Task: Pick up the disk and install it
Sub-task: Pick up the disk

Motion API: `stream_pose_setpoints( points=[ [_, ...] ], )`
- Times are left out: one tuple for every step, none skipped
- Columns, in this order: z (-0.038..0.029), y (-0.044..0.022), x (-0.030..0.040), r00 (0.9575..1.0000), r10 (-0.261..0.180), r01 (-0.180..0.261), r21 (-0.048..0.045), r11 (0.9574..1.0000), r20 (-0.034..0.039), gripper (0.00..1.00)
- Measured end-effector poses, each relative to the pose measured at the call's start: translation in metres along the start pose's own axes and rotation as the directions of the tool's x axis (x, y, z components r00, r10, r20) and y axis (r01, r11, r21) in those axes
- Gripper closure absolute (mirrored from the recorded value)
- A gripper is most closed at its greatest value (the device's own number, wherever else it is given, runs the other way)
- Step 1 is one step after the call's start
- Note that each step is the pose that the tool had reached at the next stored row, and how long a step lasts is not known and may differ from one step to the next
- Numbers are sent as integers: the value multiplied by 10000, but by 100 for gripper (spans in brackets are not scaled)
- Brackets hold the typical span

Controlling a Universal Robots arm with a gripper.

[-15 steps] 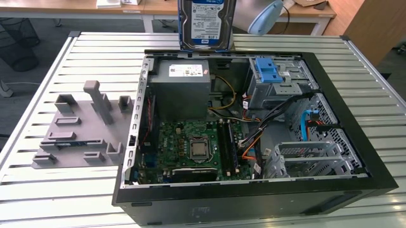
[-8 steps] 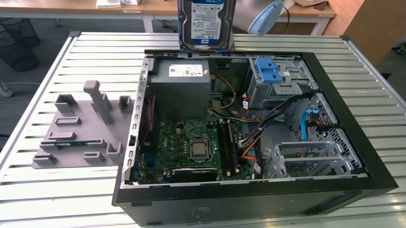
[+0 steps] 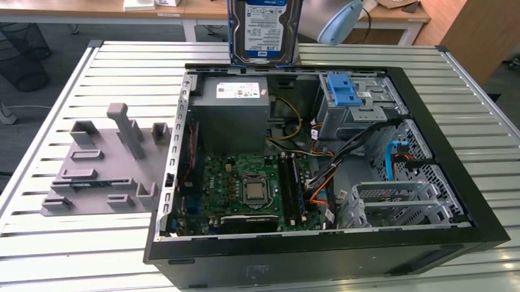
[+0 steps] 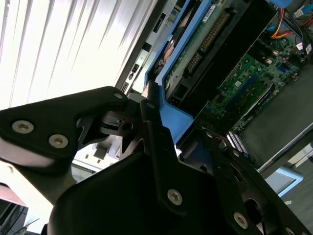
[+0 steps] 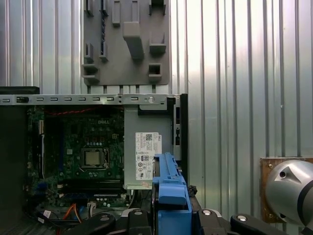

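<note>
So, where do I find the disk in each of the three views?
Exterior view: the disk upright at the top middle, above the computer case.
Second wrist view: the disk, circuit side showing, blue-framed.
First wrist view: the disk edge-on, before the grey box.
Shared landmark: the motherboard.

In the exterior view, loses the upper end of the disk (image 3: 264, 30) past the top edge. Likewise crops the computer case (image 3: 325, 258) along the bottom edge and a rounded pale shape (image 3: 340, 21) at the top, with too little of it to identify. In the first wrist view, buries one end of the disk among the black parts of the gripper (image 5: 171, 215), itself cut by the picture's edge, and clips the grey fixture plate (image 5: 127, 49). Cannot read the sticker (image 5: 147, 154): too small. In the second wrist view, hides the near end of the disk behind dark fingers (image 4: 149, 122); cannot tell where pads meet frame.
</note>
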State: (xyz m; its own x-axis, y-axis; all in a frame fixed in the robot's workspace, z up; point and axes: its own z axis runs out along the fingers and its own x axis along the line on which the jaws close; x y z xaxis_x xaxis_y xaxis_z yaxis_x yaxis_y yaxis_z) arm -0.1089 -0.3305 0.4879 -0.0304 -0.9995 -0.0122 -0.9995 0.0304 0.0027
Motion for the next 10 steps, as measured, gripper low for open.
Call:
stream_pose_setpoints(
  points=[
    [0, 0, 2, 10000, 1, -1, 0, 10000, 0, 64],
    [0, 0, 3, 10000, 1, -1, 0, 10000, 0, 64],
    [0, 0, 6, 10000, 0, 0, 0, 10000, 1, 64],
    [0, 0, 9, 10000, 0, 0, 0, 10000, 1, 64],
    [0, 0, 11, 10000, 0, 0, 0, 10000, 0, 64],
    [0, 0, 13, 10000, 1, -1, 0, 10000, 0, 64],
    [0, 0, 15, 10000, 0, 0, 0, 10000, 0, 64],
    [0, 0, 17, 10000, 1, -1, 0, 10000, 0, 64],
    [0, -1, 20, 10000, 0, 0, 0, 10000, 1, 64],
    [0, -1, 22, 10000, 0, 0, 0, 10000, 0, 64]
  ],
)
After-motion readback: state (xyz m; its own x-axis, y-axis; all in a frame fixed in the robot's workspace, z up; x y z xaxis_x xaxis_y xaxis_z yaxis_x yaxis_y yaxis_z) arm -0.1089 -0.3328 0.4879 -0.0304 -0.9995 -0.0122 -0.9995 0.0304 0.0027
